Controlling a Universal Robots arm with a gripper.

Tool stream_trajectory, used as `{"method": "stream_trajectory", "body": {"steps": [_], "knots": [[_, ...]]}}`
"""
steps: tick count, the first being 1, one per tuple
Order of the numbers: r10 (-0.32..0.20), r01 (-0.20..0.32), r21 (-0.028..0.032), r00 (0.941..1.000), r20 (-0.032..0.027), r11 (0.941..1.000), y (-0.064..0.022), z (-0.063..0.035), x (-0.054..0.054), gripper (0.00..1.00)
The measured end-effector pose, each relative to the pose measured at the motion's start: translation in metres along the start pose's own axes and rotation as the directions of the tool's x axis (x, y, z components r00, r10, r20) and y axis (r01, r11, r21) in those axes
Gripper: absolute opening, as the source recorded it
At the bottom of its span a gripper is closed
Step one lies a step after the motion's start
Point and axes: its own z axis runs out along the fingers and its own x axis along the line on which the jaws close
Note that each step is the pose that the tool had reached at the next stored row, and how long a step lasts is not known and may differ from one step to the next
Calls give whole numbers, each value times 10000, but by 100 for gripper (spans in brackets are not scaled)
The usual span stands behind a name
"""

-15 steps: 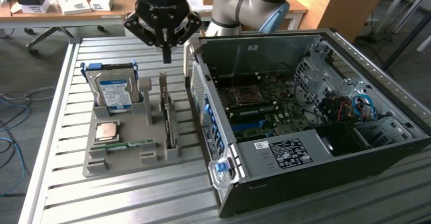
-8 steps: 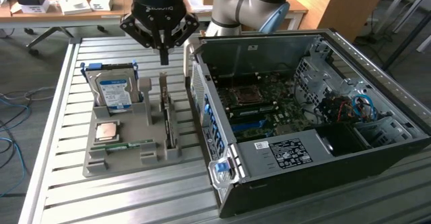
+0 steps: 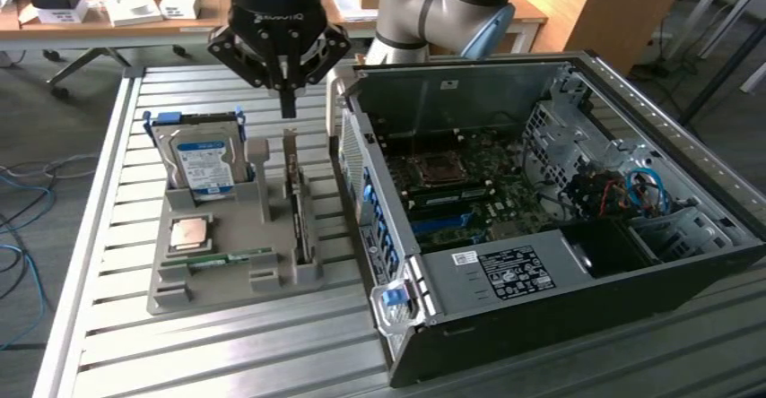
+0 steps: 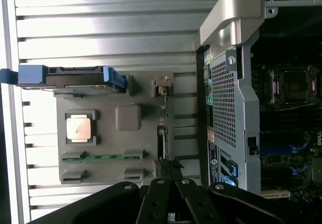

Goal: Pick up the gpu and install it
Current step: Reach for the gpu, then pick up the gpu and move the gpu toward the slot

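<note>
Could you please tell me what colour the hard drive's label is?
Mostly blue; the hard drive's label shows best in the exterior view.

Exterior high and oblique, wrist overhead, both showing tray (image 3: 221, 283) (image 4: 108, 146)

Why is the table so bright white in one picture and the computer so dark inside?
Wrist view: light glares off the slatted table, washing it white, while the computer case is shadowy inside. Exterior view: softer, even light; the table looks grey.

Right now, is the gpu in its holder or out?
In: the gpu stands on edge, slotted in the grey holder, gripper shut above it.
</note>
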Motion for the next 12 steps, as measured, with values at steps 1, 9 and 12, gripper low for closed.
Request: {"method": "stream_trajectory", "body": {"steps": [1, 9, 12], "knots": [[1, -1, 0, 10000, 0, 10000, -1, 0, 3, 11], [1, -1, 1, 10000, 0, 10000, -1, 0, 4, 11], [2, -2, 1, 10000, 0, 10000, -1, 0, 4, 11]]}}
